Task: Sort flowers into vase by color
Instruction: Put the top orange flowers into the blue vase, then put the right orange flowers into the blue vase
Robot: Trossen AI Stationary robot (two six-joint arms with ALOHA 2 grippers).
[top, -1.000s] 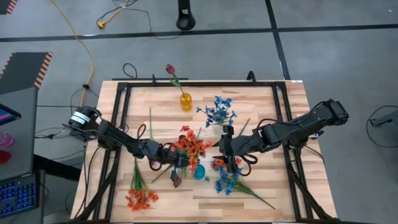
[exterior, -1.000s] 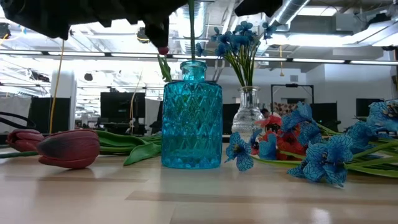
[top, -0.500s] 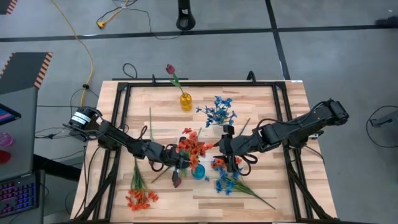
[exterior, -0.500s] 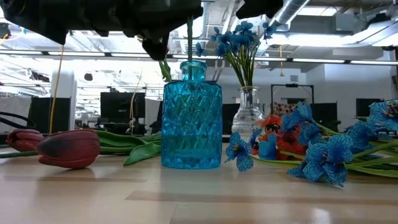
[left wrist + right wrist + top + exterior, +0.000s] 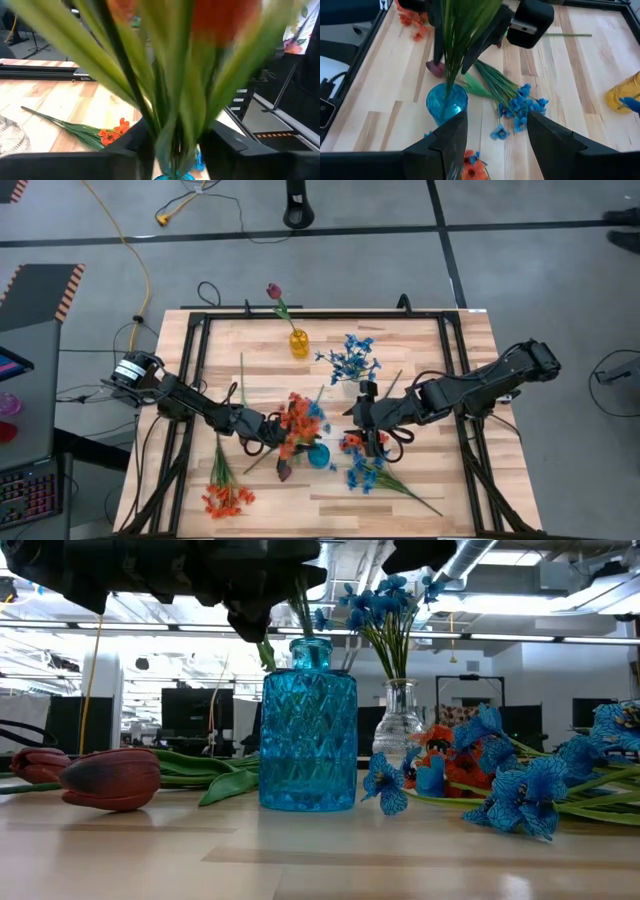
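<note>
- Left gripper (image 5: 288,442) hung over the middle of the table (image 5: 420,340), close at 10 o'clock from the blue glass vase (image 5: 320,456), right up against the stems of an orange-red spray (image 5: 300,420).
- Whether it was squeezing those stems or had let them go, I could not tell from where I looked.
- That orange-red spray stood in the blue glass vase, stems down through its neck, leaves and blossoms fanning up toward 11 o'clock.
- Right gripper (image 5: 370,448) sat just at 1 o'clock from the same vase, released, jaws spread wide with nothing between them.
- 1 dark maroon bud (image 5: 284,471) lay flat on the wood, just at 8 o'clock from the blue glass vase.
- 1 loose blue spray (image 5: 365,475) lay at 4 o'clock from that vase, its stem running off toward the near right corner.
- A few orange-red blossoms (image 5: 352,442) lay beside the right gripper, between it and the blue glass vase.
- Another orange-red spray (image 5: 225,498) lay near the table's near left edge, well apart from both arms.
- Blue flowers (image 5: 350,362) stood in a clear vase (image 5: 398,720) at 1 o'clock from the blue glass vase.
- 1 maroon tulip (image 5: 273,290) leaned out of a small yellow vase (image 5: 299,343) near the far edge, at 12 o'clock.
</note>
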